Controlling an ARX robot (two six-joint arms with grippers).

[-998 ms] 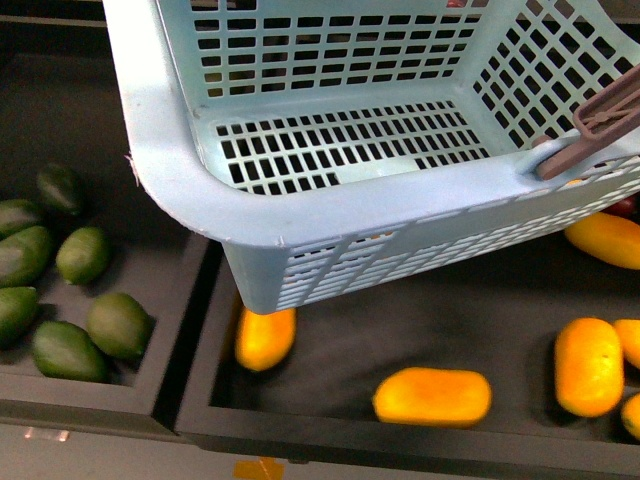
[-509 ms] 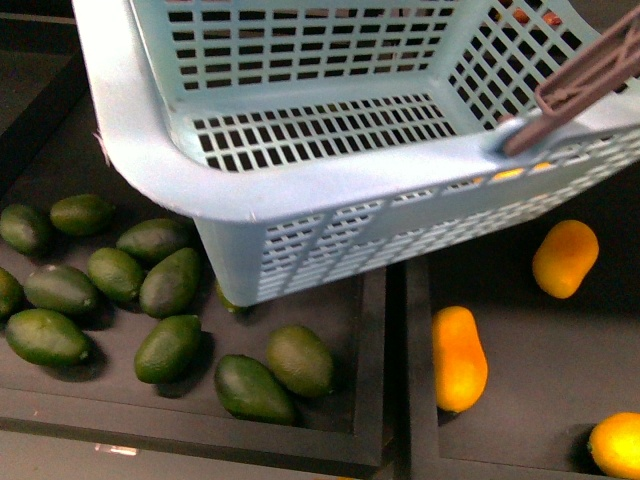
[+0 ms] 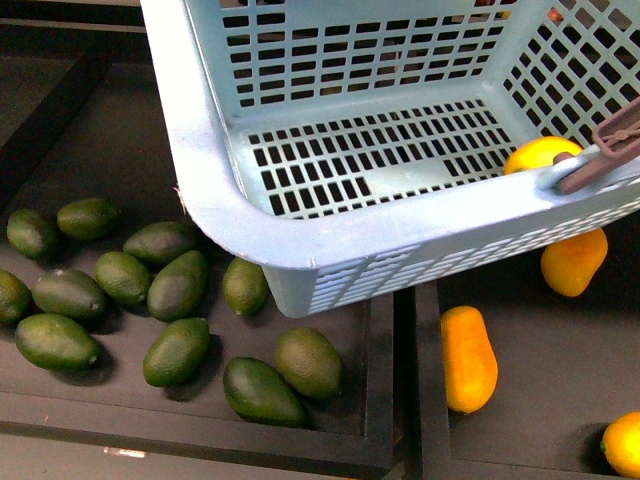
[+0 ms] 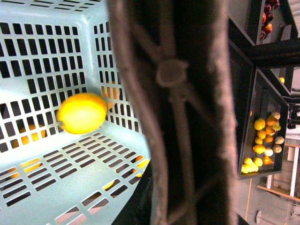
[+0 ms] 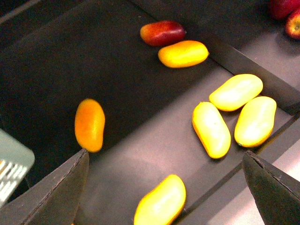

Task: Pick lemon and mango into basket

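Front view, left side: dark green fruits (image 3: 178,285) are recorded lying loose in the left tray (image 3: 200,432), some under the corner of the basket (image 3: 215,190). The basket is seen tilted, above both trays. The lemon (image 3: 538,152) is noted inside the basket, near the wall on the side of the pivot of the brownish handle (image 3: 605,145). In the right tray (image 3: 425,400) a mango (image 3: 468,358) is seen outside the basket, below its rim. A second mango (image 3: 573,262) is partly covered by the basket's edge.

Left wrist view: the handle (image 4: 173,112) is seen close up, across the middle of the picture. The left gripper cannot be separated from it, so its opening cannot be told. The lemon (image 4: 82,112) is seen past the handle, against the slotted wall, well apart from the handle.

Right wrist view: the right gripper (image 5: 165,152) is recorded spread wide, with nothing between its fingers (image 5: 65,192). An orange mango (image 5: 89,124) is noted on the tray just beyond one fingertip. A pale yellow fruit (image 5: 160,201) is seen in the gap between the fingers, on the tray below. Three more pale fruits (image 5: 236,92) are grouped beyond the other fingertip. Red apples (image 5: 293,23) are noted farther off, in another compartment.
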